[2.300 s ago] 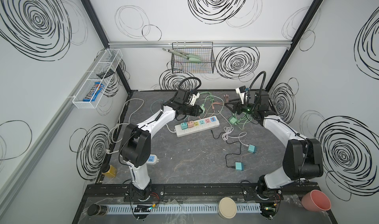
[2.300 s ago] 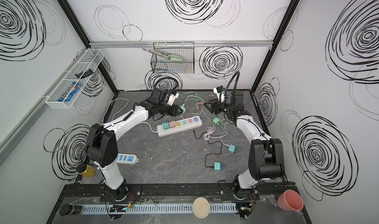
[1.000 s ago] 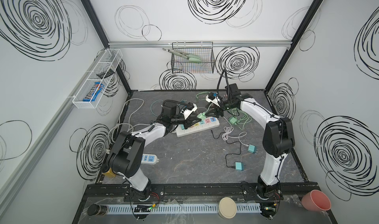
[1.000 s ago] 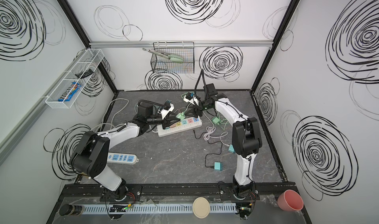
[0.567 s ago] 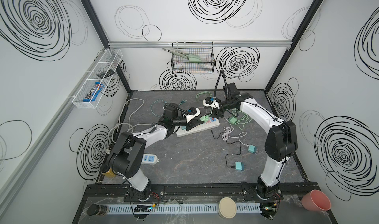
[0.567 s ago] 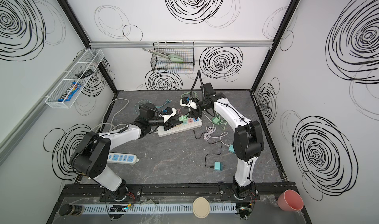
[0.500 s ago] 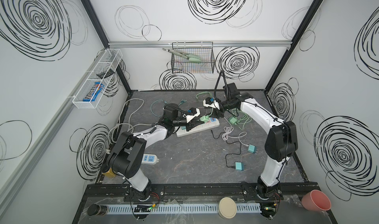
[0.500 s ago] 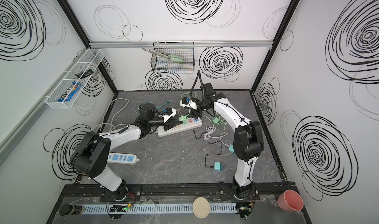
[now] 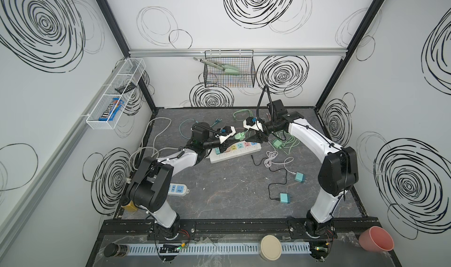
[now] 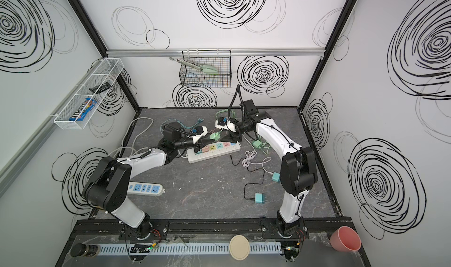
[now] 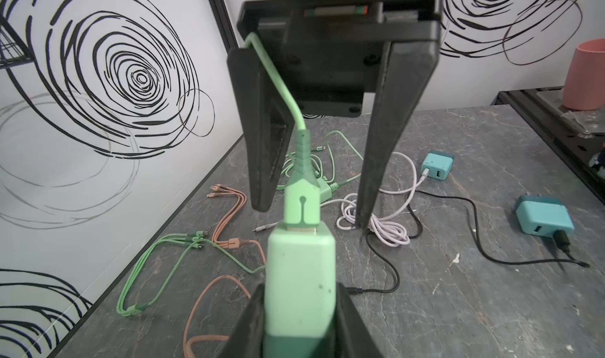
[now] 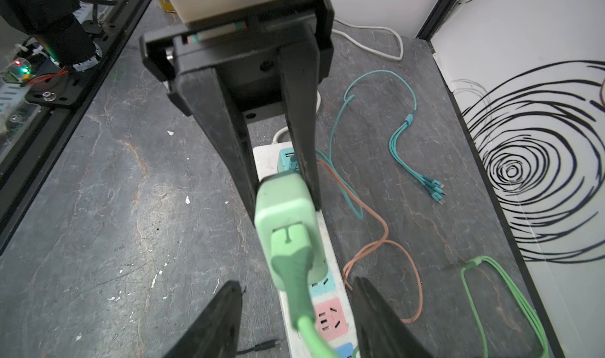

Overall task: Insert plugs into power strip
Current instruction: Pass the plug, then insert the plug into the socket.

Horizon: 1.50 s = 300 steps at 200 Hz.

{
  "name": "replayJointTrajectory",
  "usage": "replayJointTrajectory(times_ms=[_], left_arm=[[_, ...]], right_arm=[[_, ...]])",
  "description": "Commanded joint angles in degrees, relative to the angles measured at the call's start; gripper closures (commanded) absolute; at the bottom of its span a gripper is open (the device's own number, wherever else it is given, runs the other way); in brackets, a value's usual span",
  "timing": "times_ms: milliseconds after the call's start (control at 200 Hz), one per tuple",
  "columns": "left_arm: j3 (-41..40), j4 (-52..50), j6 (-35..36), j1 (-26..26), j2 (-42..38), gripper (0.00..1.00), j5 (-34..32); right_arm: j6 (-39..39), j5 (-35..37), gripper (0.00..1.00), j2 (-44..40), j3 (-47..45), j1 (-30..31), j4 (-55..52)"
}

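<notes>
The mint green plug [image 9: 238,136] [image 10: 215,136] hangs just above the white power strip [image 9: 235,153] [image 10: 214,153] with pastel sockets. My left gripper [image 11: 299,294] is shut on the plug body [image 11: 299,274], also seen in the right wrist view [image 12: 284,209]. My right gripper [image 12: 296,284] faces it, open. Its fingers [image 11: 262,176] straddle the plug's green cable connector [image 11: 302,205] without closing on it. A teal plug [image 12: 286,161] sits in the strip's far socket. Below the plug lies the strip's pink socket [image 12: 330,313].
Two teal plugs [image 9: 299,177] [image 9: 285,198] and another mint plug [image 9: 277,144] lie to the right of the strip among loose cables [image 9: 269,156]. A blue and white strip [image 9: 178,189] lies at the front left. Orange and green cables [image 11: 226,241] trail by the back wall.
The right arm has swung in from the right side to face the left gripper. The left gripper brought the mint plug over the strip. Little has moved in the last half second.
</notes>
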Motion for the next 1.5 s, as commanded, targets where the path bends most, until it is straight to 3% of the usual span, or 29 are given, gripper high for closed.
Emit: replayJointTrajectory(times_ms=[0, 155, 470, 500, 600, 625, 640, 710, 796, 921, 1016, 1181, 1261, 1496], left_arm=[[1.4, 2.77, 2.09, -0.78, -0.15, 1.0, 0.62], [1.47, 3.25, 1.35, -1.0, 0.02, 1.0, 2.7], [1.34, 5.0, -1.56, -1.02, 0.3, 1.0, 1.84], [1.09, 5.82, -2.8, -0.97, 0.21, 0.89, 0.76], [-0.99, 13.43, -14.07, -0.08, -0.66, 0.36, -3.93], [-2.44, 17.68, -17.81, 0.58, -1.12, 0.21, -3.92], [-3.46, 20.32, -20.3, 0.98, -1.45, 0.02, -3.98], [-10.14, 36.13, -32.08, 2.52, -3.0, 0.04, -7.38], [-18.77, 52.85, -44.32, 3.41, -4.87, 0.04, -19.1], [-27.51, 63.54, -51.97, 3.55, -8.31, 0.04, -30.46], [-28.88, 53.4, -54.39, 3.07, -13.46, 0.04, -36.36], [-21.44, 11.46, -55.71, 1.39, -23.35, 0.04, -49.42], [-17.53, -4.37, -56.8, 1.9, -24.95, 0.04, -53.22], [-15.03, -24.03, -62.07, 4.9, -25.89, 0.04, -54.85]], right_arm=[[-0.4, -2.92, 0.42, -0.51, -0.5, 1.28, -1.11], [0.44, -1.83, 0.46, 0.49, -0.06, 2.23, -0.66], [0.31, -0.24, 0.85, 0.66, -0.01, 2.69, -0.72], [0.34, -0.08, 0.89, 0.61, -0.11, 2.67, -0.43], [0.4, 1.25, 0.99, 0.3, -0.95, 2.65, 1.77], [0.4, 1.97, 1.0, 0.19, -1.51, 2.67, 2.74], [0.46, 2.6, 1.0, 0.17, -1.89, 2.63, 3.53], [0.97, 5.04, 1.0, 0.32, -3.55, 2.6, 5.9], [-0.11, 7.4, 1.0, 1.78, -2.84, 2.8, 4.7], [-1.87, 13.17, 1.0, 4.46, -2.21, 4.15, 4.53], [-4.62, 16.05, 1.0, 7.54, -0.04, 5.4, 2.23], [-8.98, 21.57, 1.0, 13.38, 6.11, 7.49, -2.62], [-9.43, 25.74, 1.0, 15.39, 8.14, 8.86, -3.42], [-9.46, 31.16, 1.0, 17.12, 8.21, 11.88, -0.52]])
